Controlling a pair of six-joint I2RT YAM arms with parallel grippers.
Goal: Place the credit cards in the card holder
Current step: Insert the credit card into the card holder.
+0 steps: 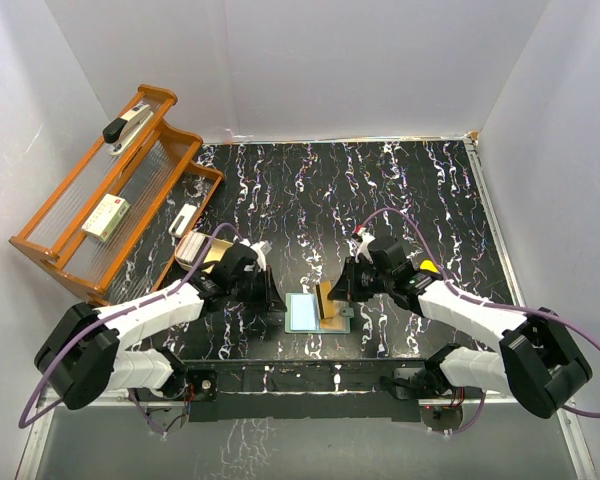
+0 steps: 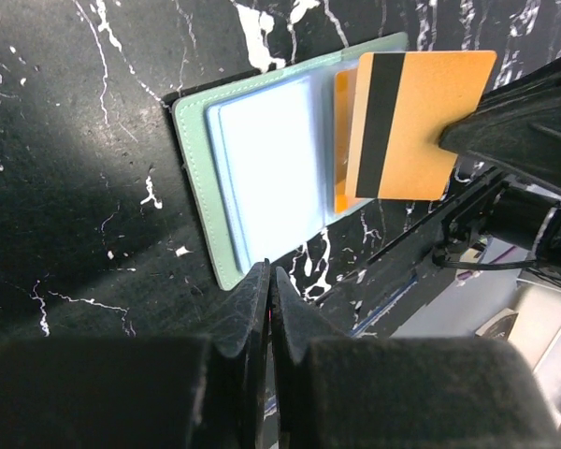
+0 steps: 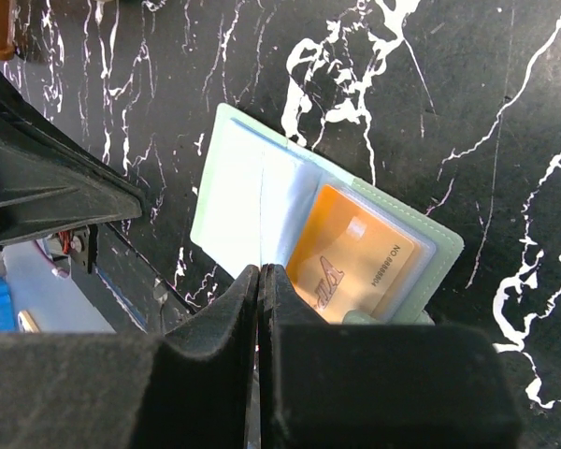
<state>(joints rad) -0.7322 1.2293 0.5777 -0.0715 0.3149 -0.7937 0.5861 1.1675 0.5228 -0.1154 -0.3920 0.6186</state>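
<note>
- My right gripper (image 3: 260,273) is clenched on a striped orange card (image 2: 416,122), holding it tilted over the right half of the card holder (image 2: 252,159).
- My left gripper (image 2: 268,281) is closed with nothing between its fingers. Its tips hover by the holder's near left corner, not touching it.
- The card holder lies open and flat between my two arms. A second orange card (image 3: 355,267) is tucked in a clear sleeve on its right side.
- Cards in sight: two, both orange. Holders: one.
- A wooden rack (image 1: 140,190) stands at the far left. It holds a black-and-white stapler-like tool (image 1: 127,130), a white box (image 1: 106,216) and a small white item (image 1: 183,218).
- A tan dish (image 1: 193,250) is partly hidden behind my left arm.
- The table (image 1: 420,190) is black with white marbling, and plain white walls (image 1: 330,60) enclose it.
</note>
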